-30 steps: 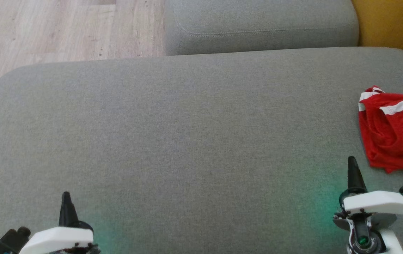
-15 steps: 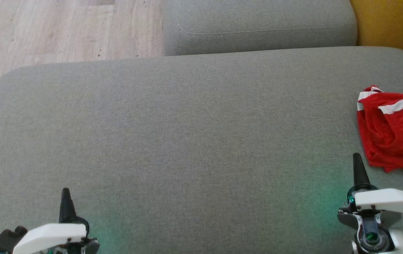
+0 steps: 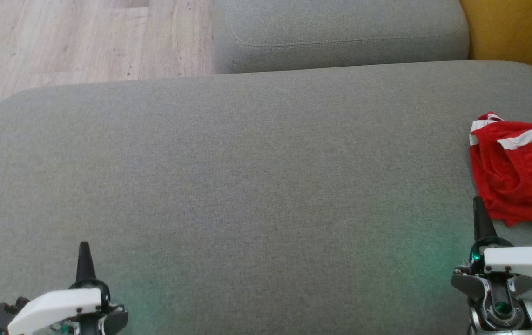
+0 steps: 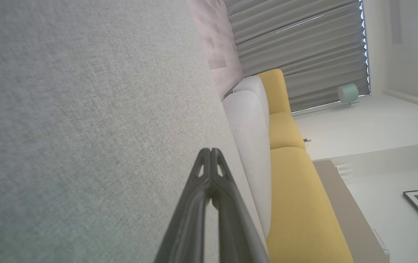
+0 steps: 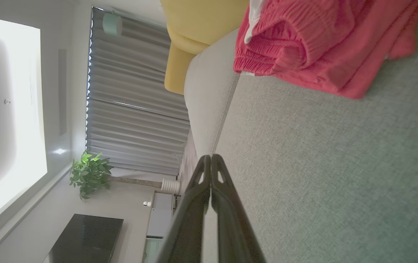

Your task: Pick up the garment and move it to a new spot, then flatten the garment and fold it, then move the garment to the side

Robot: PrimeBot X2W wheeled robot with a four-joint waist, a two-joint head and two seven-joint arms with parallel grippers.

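The garment (image 3: 519, 174) is red with white stripes and lies folded at the right edge of the grey cushion (image 3: 247, 186). In the right wrist view the garment (image 5: 315, 44) sits at the top. My right gripper (image 3: 478, 204) hovers just left of the garment's near corner, fingers pressed together and empty; its fingertips (image 5: 210, 157) meet in the wrist view. My left gripper (image 3: 83, 247) sits at the lower left over bare cushion, also shut with nothing held, its tips (image 4: 210, 150) touching.
A second grey cushion (image 3: 340, 32) lies beyond the main one. Wooden floor (image 3: 84, 37) shows at the upper left. A yellow sofa part (image 3: 517, 32) stands at the upper right. A wide stretch of grey fabric spreads between the two grippers.
The right gripper has drifted rightward and slightly up, closer to the garment's near corner. The left gripper has edged forward a little. The head view has shifted slightly.
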